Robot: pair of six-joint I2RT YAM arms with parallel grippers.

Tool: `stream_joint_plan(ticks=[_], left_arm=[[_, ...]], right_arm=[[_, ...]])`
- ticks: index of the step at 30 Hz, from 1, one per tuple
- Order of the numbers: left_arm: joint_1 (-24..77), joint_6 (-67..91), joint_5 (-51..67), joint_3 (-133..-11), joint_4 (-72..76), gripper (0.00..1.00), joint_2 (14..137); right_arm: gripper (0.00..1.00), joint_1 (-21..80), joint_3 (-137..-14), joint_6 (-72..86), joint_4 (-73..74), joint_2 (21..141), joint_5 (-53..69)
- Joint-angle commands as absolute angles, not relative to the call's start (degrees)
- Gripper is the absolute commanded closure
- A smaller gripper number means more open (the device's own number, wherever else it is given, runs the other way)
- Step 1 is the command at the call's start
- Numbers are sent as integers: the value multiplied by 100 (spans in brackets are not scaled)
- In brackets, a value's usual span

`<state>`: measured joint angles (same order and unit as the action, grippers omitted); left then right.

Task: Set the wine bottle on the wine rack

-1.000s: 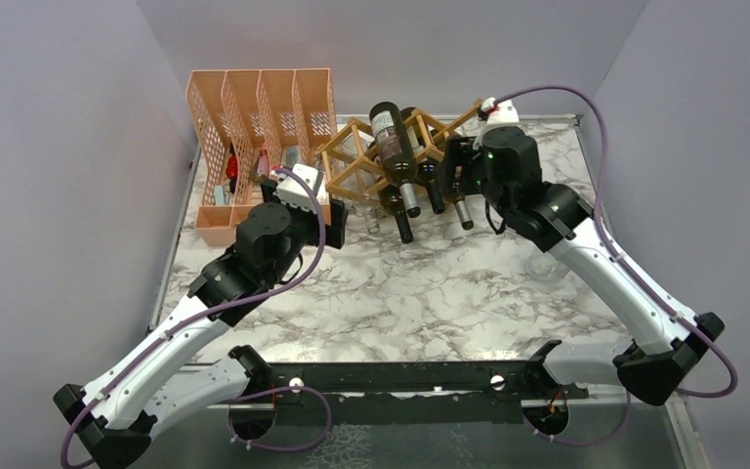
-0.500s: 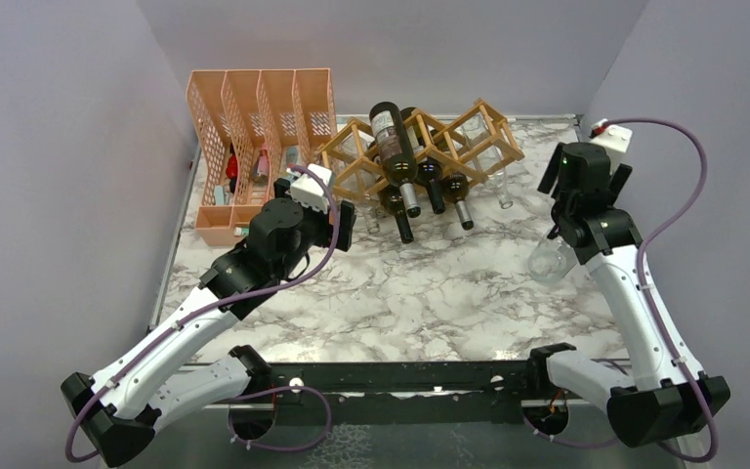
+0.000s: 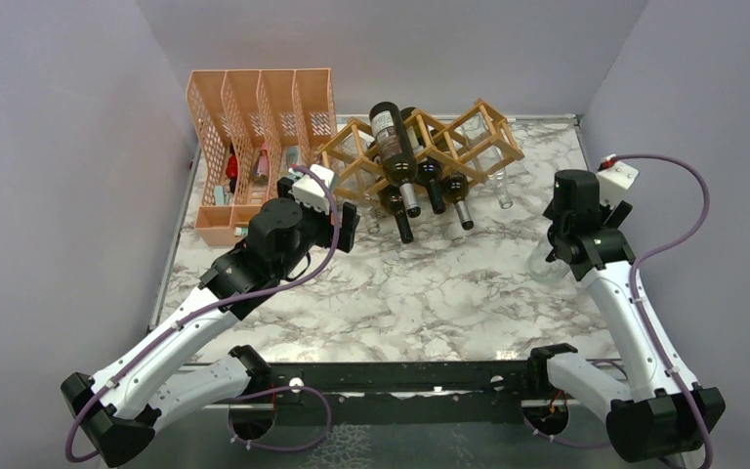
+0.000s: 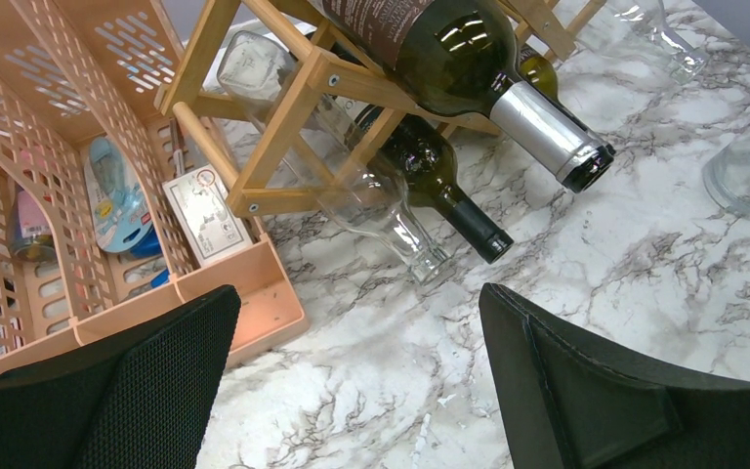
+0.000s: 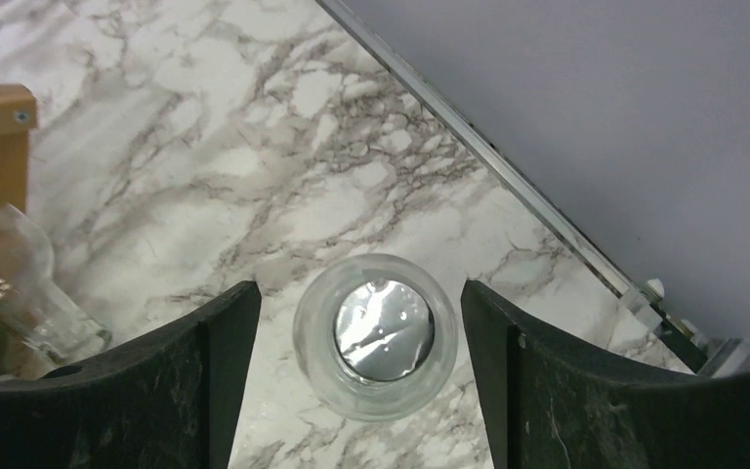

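The wooden lattice wine rack [image 3: 471,125] stands at the back middle and also shows in the left wrist view [image 4: 303,83]. It holds several bottles, among them a dark labelled one [image 3: 394,147] lying on top. A clear glass bottle [image 3: 545,264] stands upright on the marble at the right. In the right wrist view this bottle [image 5: 376,337] sits between the fingers, seen from above. My right gripper [image 5: 359,298] is open and hovers over it without touching; it also shows in the top view [image 3: 557,246]. My left gripper [image 3: 347,227] is open and empty, high in front of the rack's left end [image 4: 358,298].
An orange perforated file organiser [image 3: 254,107] with small items stands at the back left, beside the rack. The bottle necks [image 4: 474,225] stick out of the rack towards the front. The table's metal right edge [image 5: 508,171] and the grey wall lie close to the right gripper.
My right arm has pulled away from the rack's right end and swung right and forward, ending over the clear bottle. My left gripper has shifted slightly right.
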<state>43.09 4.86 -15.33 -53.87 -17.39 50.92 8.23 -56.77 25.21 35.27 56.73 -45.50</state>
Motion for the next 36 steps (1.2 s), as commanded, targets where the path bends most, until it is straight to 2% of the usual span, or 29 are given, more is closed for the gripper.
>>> stream_joint_plan(ticks=[1, 5, 7, 11, 16, 19, 24, 36], left_arm=[[4305, 417, -1380, -5388, -1577, 1, 5036], [4301, 431, -1380, -5389, -1573, 1, 5047], [4302, 431, -1380, -5388, -1578, 1, 5046], [4306, 439, -1401, -5372, -1574, 1, 5036], [4306, 465, -1433, -5370, -1578, 1, 5061], [4305, 488, -1424, -5387, -1578, 1, 5108], [4307, 522, -1448, -5396, -1553, 1, 5161], [4302, 651, -1652, -5520, -1459, 1, 5416]], right_arm=[[25, 791, -5419, 3041, 3802, 5475, -4738], [31, 747, -5233, 3172, 3787, 5484, -4730], [37, 719, -5176, 3213, 3748, 5524, -4653], [61, 720, -5232, 3150, 3742, 5569, -4542], [81, 719, -5448, 2783, 3726, 5482, -4218], [89, 721, -5673, 2567, 3905, 5463, -3801], [98, 720, -6117, 2066, 4352, 5360, -2455], [99, 720, -6742, 1360, 4966, 5130, 1291]])
